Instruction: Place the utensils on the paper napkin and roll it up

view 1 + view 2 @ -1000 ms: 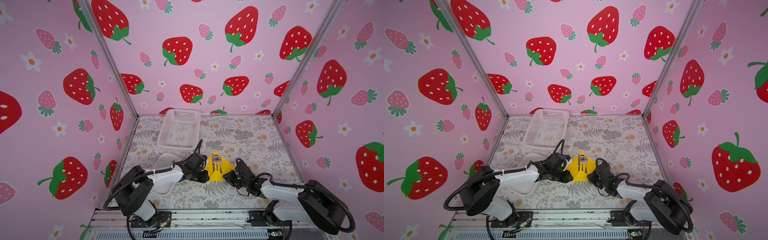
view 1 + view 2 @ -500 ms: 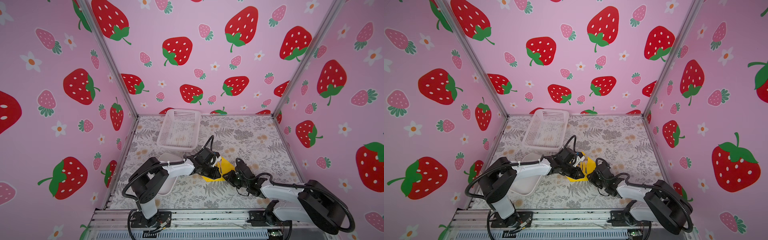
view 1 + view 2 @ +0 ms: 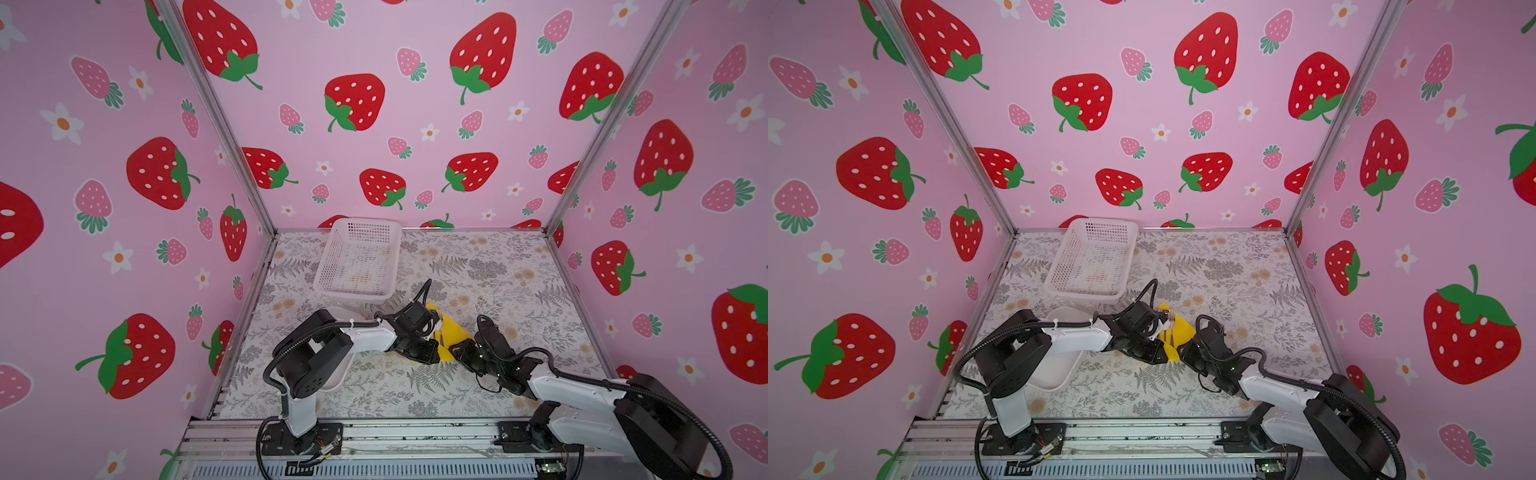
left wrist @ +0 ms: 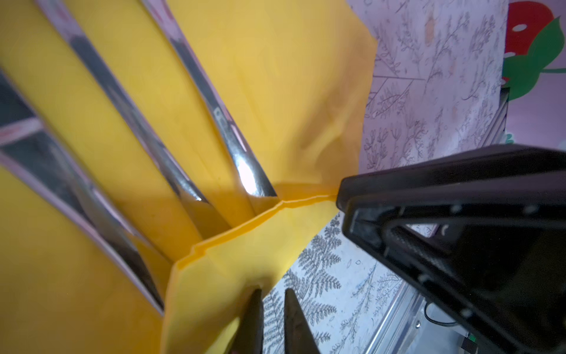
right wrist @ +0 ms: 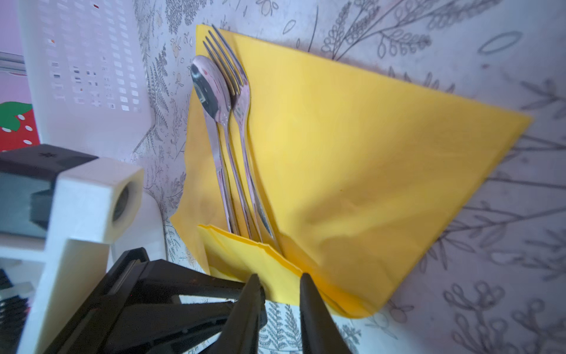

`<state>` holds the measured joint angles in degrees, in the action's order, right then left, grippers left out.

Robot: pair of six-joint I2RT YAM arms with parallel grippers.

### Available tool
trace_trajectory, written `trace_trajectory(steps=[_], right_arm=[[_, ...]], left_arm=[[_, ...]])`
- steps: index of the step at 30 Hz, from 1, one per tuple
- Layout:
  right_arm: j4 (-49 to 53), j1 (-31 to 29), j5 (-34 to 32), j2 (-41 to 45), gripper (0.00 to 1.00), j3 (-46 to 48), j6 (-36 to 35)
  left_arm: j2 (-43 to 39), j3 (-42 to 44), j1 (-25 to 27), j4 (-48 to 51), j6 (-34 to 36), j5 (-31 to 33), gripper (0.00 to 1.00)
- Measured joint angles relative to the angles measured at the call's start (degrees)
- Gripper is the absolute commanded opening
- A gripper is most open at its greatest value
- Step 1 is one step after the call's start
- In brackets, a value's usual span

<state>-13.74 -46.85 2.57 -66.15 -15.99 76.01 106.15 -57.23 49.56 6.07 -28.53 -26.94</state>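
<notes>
pink walls [image 3: 415, 62] on three sides, covered in big red strawberries, smaller pink ones, little white flowers. bare aluminium posts [image 3: 220, 124] run up both back corners, same in both top views. floor of booth is pale cloth [image 3: 478, 266] with grey ferns and tan blossoms, print reaching wall edges. metal rail [image 3: 415, 434] along front. light soft, even, slightly pinkish

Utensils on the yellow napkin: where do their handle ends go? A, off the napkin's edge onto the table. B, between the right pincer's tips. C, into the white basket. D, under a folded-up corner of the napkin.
D: in the right wrist view the handles of the utensils slip under the turned-up corner of the paper napkin.
</notes>
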Motion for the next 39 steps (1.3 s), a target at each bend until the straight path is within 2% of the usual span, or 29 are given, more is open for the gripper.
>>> trace_trajectory(steps=[11, 19, 27, 28, 39], right_arm=[[3.28, 0.22, -1.68, -3.17, 0.22, -1.09, -2.36], [3.02, 0.26, -1.95, -4.2, 0.23, -1.64, -2.58], [3.02, 0.26, -1.92, -4.17, 0.23, -1.64, -2.6], [3.02, 0.26, -1.92, -4.17, 0.22, -1.64, -2.6], [3.17, 0.26, -1.95, -3.41, 0.23, -1.22, -2.56]], left_arm=[[-0.11, -0.02, 0.0, 0.04, 0.07, 0.07, 0.18], [-3.04, -0.09, 0.0, -0.74, -0.02, -0.17, 0.2], [-1.33, -3.45, 0.61, -2.05, -3.78, -0.48, 0.07], [-0.94, -3.76, 0.63, -2.08, -4.33, -0.5, 0.01], [3.28, -5.25, 1.09, -1.92, -9.18, -0.31, 0.0]])
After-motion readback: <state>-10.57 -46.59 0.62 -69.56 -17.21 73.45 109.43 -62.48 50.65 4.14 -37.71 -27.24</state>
